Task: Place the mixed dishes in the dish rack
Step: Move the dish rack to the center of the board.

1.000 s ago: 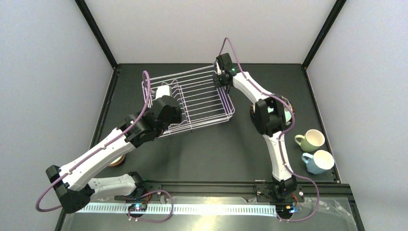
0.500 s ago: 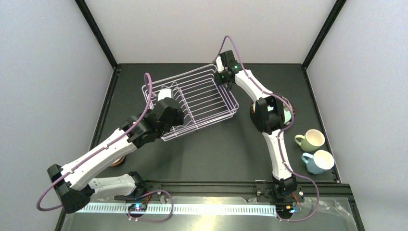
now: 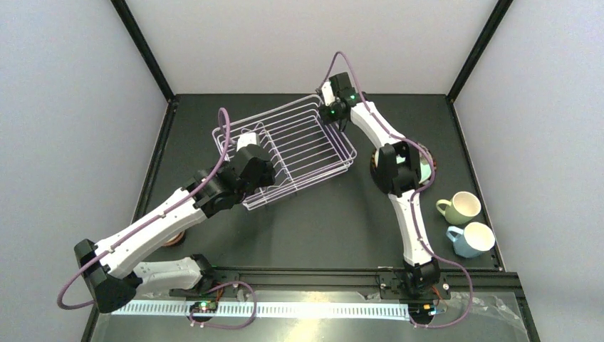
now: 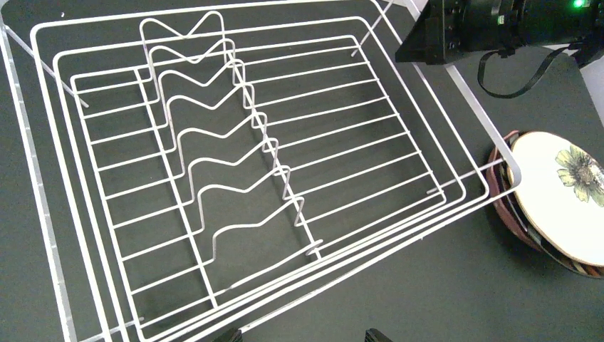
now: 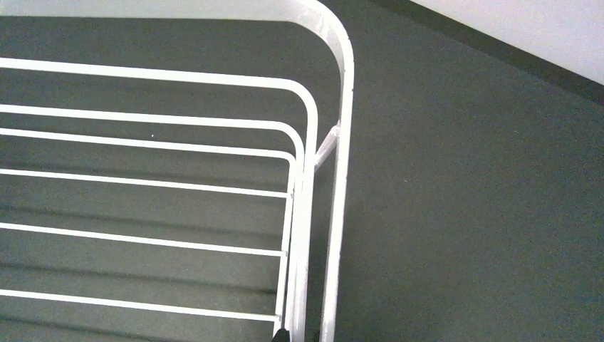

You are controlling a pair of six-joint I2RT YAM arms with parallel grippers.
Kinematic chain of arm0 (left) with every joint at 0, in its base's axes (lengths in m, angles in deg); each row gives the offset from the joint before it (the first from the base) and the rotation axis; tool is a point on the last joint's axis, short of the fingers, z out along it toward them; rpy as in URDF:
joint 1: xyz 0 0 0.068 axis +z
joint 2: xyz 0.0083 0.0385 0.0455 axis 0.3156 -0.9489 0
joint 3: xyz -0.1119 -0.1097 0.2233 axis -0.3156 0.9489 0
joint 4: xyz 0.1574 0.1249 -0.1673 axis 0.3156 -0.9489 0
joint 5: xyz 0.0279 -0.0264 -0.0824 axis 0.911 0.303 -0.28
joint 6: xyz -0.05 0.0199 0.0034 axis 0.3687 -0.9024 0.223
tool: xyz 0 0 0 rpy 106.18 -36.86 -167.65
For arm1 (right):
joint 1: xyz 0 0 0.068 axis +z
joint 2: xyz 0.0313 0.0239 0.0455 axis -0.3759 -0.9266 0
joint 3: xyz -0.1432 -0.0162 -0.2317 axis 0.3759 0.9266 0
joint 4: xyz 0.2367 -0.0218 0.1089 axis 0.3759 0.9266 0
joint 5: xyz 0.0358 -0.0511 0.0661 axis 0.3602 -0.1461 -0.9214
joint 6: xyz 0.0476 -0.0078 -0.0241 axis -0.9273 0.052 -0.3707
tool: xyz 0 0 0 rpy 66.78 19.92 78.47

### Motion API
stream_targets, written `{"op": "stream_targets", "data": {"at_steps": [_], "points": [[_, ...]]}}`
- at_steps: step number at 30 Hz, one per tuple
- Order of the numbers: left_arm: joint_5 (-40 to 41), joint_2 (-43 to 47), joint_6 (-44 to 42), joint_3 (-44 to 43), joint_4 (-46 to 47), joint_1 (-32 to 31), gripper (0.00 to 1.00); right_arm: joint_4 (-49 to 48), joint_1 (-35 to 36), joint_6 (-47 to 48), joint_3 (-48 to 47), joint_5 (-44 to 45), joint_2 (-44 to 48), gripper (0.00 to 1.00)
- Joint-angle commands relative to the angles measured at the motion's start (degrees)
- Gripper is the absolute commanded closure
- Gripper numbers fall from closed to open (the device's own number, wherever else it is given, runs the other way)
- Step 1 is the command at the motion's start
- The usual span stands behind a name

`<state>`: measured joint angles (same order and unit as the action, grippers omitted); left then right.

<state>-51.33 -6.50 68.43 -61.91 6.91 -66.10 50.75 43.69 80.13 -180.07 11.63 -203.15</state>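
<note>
Top view, hidden: the plate stack [image 3: 426, 165] is only a sliver behind the right arm [image 3: 402, 206]; a small bowl [image 3: 173, 240] peeks from under the left arm [image 3: 153, 228].
Top view, rack: the dish rack [image 3: 306, 142] sits skewed on the far middle of the dark table [image 3: 320, 221].
Top view, claws: the right gripper [image 3: 339, 125] is at the rack's far right corner and the left gripper [image 3: 246, 140] is over its near left edge.
Top view, room: pale walls [image 3: 71, 107] and black frame posts [image 3: 142, 50]. A pale green mug [image 3: 459, 207] and a light blue mug [image 3: 473, 239] stand together near the right edge, well apart from the rack.
Left wrist, claw: both fingertips are cut off at the bottom edge, spread wide and released.
Left wrist, rack: wavy dividers [image 4: 214, 149] stand mid-rack. A flowered plate [image 4: 555, 206], cropped at the right, tops the stack just beside the rack's corner.
Right wrist, claw: one dark fingertip [image 5: 282, 335] shows against the rim wires, clenched on the rack's corner.
Right wrist, room: bare table lies beyond the rim up to the wall.
</note>
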Motion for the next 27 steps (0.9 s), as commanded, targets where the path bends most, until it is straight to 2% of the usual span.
{"op": "stream_targets", "data": {"at_steps": [1,12,14,15,16,17,19,22,27], "points": [[-0.6,-0.8,1.1,0.2,0.7,0.2,0.01,-4.7,-2.4,11.0,2.1,1.5,-2.3,0.93],[-1.1,-2.3,1.0,0.0,1.3,0.2,0.01,-4.6,-3.1,12.1,2.5,-0.6,-1.9,0.90],[-1.1,-2.5,1.0,0.0,1.5,0.3,0.01,-4.6,-3.1,11.7,2.8,-0.6,-1.5,0.80],[-1.3,-2.5,1.0,-0.1,1.7,0.3,0.01,-5.0,-3.1,11.4,3.5,-0.6,-1.1,0.64],[-1.5,-2.6,1.0,-0.1,1.7,0.2,0.01,-5.5,-3.1,11.1,4.3,-0.4,-0.5,0.54],[-1.5,-2.6,1.1,-0.1,1.8,0.3,0.01,-6.1,-3.1,11.0,5.1,-0.3,0.1,0.50],[-1.6,-2.7,1.2,-0.2,2.0,0.3,0.01,-6.7,-3.1,10.9,6.3,0.0,1.0,0.47],[-1.7,-2.7,1.4,-0.4,2.1,0.3,0.01,-6.6,-3.1,10.3,6.7,0.0,1.8,0.37],[-2.6,-2.9,1.5,-1.5,1.7,0.2,0.01,-6.6,-3.1,8.3,7.5,-1.5,4.6,0.36]]}}
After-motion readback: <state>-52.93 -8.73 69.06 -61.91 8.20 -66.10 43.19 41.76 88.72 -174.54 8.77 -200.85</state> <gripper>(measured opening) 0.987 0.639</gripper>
